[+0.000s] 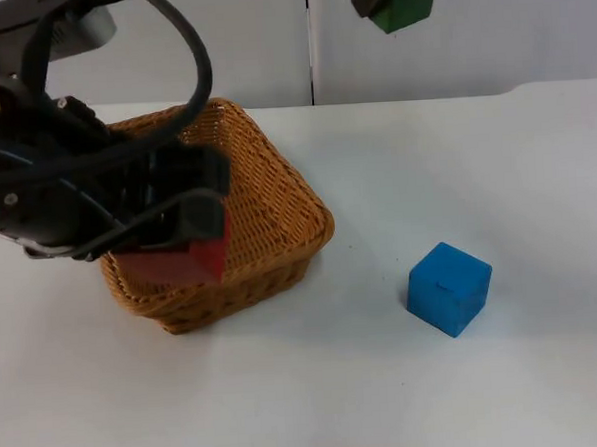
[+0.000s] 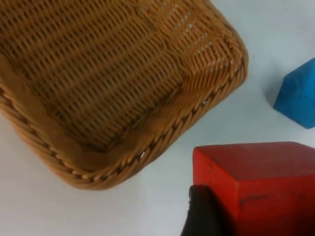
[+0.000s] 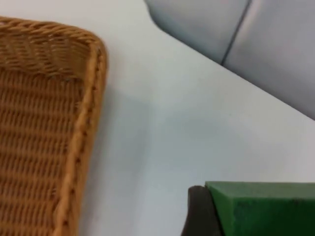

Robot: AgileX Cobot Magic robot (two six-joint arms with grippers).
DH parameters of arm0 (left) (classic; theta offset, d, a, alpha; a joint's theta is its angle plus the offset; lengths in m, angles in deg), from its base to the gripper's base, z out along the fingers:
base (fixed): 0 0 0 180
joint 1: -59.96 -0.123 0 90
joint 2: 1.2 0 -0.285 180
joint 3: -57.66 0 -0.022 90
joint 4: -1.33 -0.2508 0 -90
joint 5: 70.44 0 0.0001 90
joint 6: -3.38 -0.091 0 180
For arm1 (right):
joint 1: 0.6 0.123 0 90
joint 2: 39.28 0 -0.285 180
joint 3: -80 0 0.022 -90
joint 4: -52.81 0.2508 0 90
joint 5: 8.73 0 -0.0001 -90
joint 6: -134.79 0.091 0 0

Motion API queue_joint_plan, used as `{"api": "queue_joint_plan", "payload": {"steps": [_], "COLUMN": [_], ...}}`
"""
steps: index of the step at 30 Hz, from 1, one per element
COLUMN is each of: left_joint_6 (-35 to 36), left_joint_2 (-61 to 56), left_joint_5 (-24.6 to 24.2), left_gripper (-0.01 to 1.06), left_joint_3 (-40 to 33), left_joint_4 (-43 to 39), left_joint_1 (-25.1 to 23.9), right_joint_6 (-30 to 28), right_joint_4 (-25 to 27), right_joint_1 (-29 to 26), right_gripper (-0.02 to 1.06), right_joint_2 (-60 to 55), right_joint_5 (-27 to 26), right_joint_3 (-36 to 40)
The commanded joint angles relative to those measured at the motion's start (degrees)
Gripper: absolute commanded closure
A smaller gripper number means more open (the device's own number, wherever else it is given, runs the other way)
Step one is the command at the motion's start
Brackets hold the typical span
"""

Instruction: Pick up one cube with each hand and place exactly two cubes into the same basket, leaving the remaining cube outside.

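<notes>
My left gripper [image 1: 194,244] hangs over the near edge of the wicker basket [image 1: 267,200], clamped on the red cube [image 1: 185,261] — in my left wrist view the cube [image 2: 258,184] sits tight against my black fingertip [image 2: 202,214], with the basket's woven floor and braided rim [image 2: 123,98] below it. My right gripper [image 1: 387,1] is raised high toward the far side of the desk, in front of the grey partition wall [image 1: 449,35], and it has the green cube [image 1: 407,2] pinched between its fingers; my right wrist view shows that cube [image 3: 261,209] against my fingertip [image 3: 199,211], with one rim of the basket [image 3: 83,128] off to the side and the wall's panel seam [image 3: 236,34] beyond the desk's far edge. The basket stands on the left half of the white desk [image 1: 408,398], reaching back close to the far edge, and no cube can be seen in the part of its inside that is visible. The blue cube [image 1: 448,288] rests on the bare desk well apart from the basket, right of it and nearer the front edge — its corner [image 2: 298,98] also shows in my left wrist view. The desk surface is plain white and smooth; the wall behind is pale grey with a dark vertical joint [image 1: 309,43].
</notes>
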Motion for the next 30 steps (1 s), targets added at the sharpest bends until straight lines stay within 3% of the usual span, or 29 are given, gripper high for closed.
{"api": "queue_joint_plan", "payload": {"steps": [1,16,22,25,30], "left_joint_6": [0.0,0.0,0.0,0.0,0.0], "left_joint_2": [0.8,11.9,15.4,15.7,15.9], "left_joint_5": [1.2,-0.2,-0.2,-0.3,0.1], "left_gripper": [1.05,1.05,1.05,1.05,1.05], "left_joint_3": [0.9,10.9,12.9,12.9,12.9], "left_joint_4": [-1.2,-9.3,-10.8,-12.0,-15.0], "left_joint_1": [0.3,0.3,-2.2,-5.0,-7.0], "right_joint_6": [-1.8,-2.2,-2.2,-2.2,-2.3], "right_joint_4": [0.6,0.6,0.7,4.4,5.3], "right_joint_1": [1.9,8.7,10.3,10.7,11.0], "right_gripper": [1.05,1.05,1.05,1.05,1.05], "right_joint_2": [1.1,1.0,0.4,-1.0,-3.3], "right_joint_5": [-0.2,-5.6,-9.1,-10.9,-13.5], "right_joint_3": [-0.2,-0.2,-0.2,-0.2,-0.2]}}
